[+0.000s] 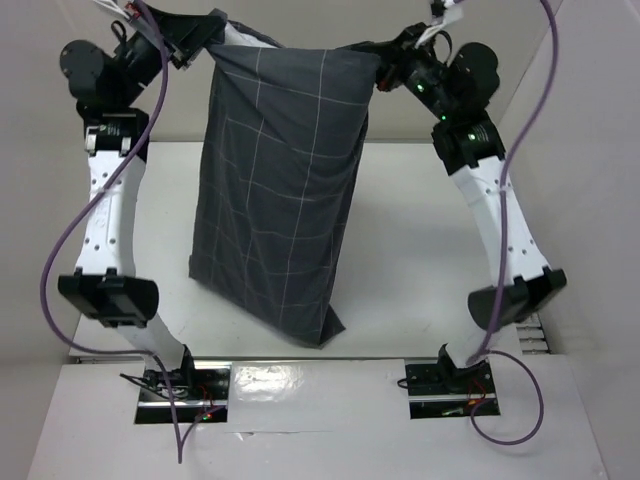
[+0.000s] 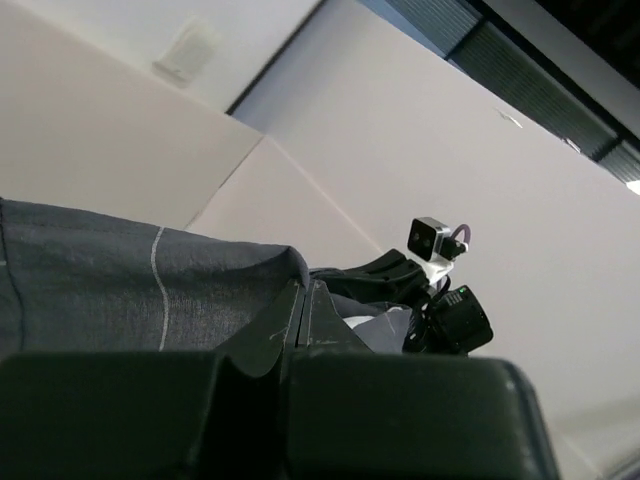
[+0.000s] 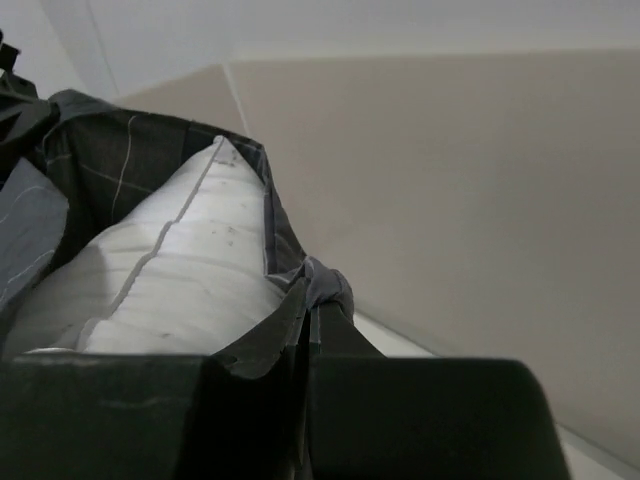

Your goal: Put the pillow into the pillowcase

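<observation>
Right gripper (image 3: 310, 308): its jaws are pressing together on the hem of the pillowcase (image 1: 285, 190) at its upper right corner, bunching the cloth there.
Left gripper (image 2: 303, 300): its jaws are pinching the pillowcase's opposite upper corner, so the two arms are stretching the mouth taut between them.
Pillowcase: it is hanging lengthwise from both grips with its open end up, which is letting gravity draw the filling toward the closed bottom.
Pillow (image 3: 170, 270): it is sitting inside the pillowcase, with its white corner peeking just below the mouth's rim in the right wrist view. From above, the grey cloth is hiding all but a bit of it near the left gripper.
Table (image 1: 420, 230): it is lying below the pillowcase. The pillowcase's lower corner is possibly touching it, though the overhead angle is making that hard to judge.
Task stage: insertion is looking nearly complete. What is likely remaining is settling the pillow deeper and laying the bundle down.
</observation>
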Motion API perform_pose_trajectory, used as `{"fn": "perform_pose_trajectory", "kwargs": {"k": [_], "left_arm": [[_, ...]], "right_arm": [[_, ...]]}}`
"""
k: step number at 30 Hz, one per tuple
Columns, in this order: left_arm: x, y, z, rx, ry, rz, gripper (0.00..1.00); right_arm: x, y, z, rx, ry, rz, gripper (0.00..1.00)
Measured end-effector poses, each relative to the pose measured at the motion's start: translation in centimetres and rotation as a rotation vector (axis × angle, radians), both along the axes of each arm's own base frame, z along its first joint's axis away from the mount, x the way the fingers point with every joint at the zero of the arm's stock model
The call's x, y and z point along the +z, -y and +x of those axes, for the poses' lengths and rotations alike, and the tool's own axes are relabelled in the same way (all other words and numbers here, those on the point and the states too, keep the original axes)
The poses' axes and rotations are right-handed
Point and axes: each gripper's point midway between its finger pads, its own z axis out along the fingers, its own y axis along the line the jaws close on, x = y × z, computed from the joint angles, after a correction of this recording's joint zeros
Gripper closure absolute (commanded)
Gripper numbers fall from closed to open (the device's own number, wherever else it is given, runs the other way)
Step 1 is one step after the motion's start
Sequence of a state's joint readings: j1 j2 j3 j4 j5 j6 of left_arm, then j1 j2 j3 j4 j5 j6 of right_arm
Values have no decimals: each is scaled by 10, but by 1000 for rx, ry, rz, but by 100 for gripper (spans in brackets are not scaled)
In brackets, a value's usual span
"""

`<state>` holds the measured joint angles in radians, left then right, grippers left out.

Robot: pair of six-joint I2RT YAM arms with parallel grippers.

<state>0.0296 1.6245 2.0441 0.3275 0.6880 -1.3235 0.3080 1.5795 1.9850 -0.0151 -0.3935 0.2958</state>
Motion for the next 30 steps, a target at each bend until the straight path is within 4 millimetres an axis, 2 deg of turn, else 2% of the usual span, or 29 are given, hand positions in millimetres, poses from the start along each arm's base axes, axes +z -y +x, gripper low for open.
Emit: {"fn": "perform_pose_trajectory", "kwargs": {"k": [1,2,4,6,8,10,12,14,15,17,20,22,23,25,27,28,30], "left_arm": [[-9,0,17,-7,-45,-10,100],[-13,-1,31,-9,-69,-15,100],[-4,-7,46,-10,-70,-35,100],[20,-21,41,7,-23,-65,100],[41,-38,20,48,25,-91,100],[63,-51,-9,98,90,-101,100],[86,-48,-51,116,170,-101,100],[102,-34,-96,95,249,-95,100],[109,-28,-118,85,296,-85,100],[117,-22,-146,75,353,-76,100],[124,-19,-160,80,422,-62,100],[118,-16,-150,73,407,-58,100],[106,-12,-137,60,376,-59,100],[73,-4,-102,43,271,-51,100],[25,4,-59,27,132,-36,100],[-5,8,-34,18,41,-31,100],[-57,13,9,-6,-120,-29,100]], "right_arm": [[-10,-5,13,6,-35,-14,100],[-11,-8,21,8,-52,-21,100],[5,-9,24,11,-33,-14,100],[37,-1,6,5,39,11,100],[73,10,-26,4,135,50,100],[108,23,-75,16,238,93,100],[134,35,-120,31,327,122,100],[156,47,-159,33,416,148,100],[164,51,-170,30,449,160,100],[175,57,-186,24,501,178,100],[182,60,-190,14,543,190,100],[176,59,-175,-3,522,188,100],[167,56,-162,-15,495,181,100],[136,49,-127,-38,405,145,100],[92,39,-89,-52,282,96,100],[57,33,-63,-61,192,62,100],[3,27,-21,-76,42,12,100]]}}
